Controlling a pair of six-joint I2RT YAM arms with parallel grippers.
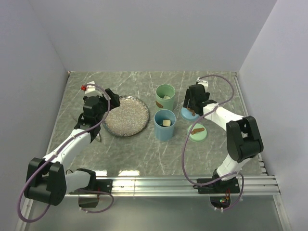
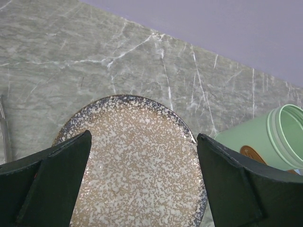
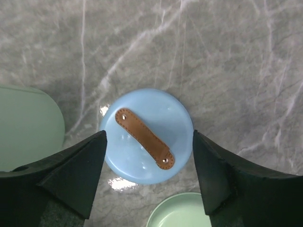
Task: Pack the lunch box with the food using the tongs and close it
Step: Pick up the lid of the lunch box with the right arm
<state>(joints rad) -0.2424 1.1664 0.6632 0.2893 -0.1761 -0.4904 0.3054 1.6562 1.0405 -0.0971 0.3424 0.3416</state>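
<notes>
Food: a pale piece (image 1: 166, 123) down in the blue cup (image 1: 165, 131), just left of the right pincer (image 3: 149, 135); another (image 1: 167, 96) in the green cup (image 1: 165, 103) beside it.
Plate: bare, directly under the left pincer (image 2: 142, 139); nothing left on it (image 2: 142, 189) to pick up.
Tongs: held by neither arm; probably the thin silvery strip (image 2: 3, 127) on the desk (image 2: 71, 56) far left of the left pincer, too little showing to be sure.
Left pincer: spread wide, holding nothing, above the plate.
Right pincer: spread, one finger on each side of the blue lid (image 3: 142, 163), which lies flat on the desk right below; no contact visible.
Green lid: (image 1: 197, 133) flat on the desk, just near-side of the right pincer.
Done: packing, judged complete.
Left: closing; both cups open, both lids off.
Next step, by the look of it: pinching the blue lid and carrying it left onto the blue cup, then likewise the green one.
</notes>
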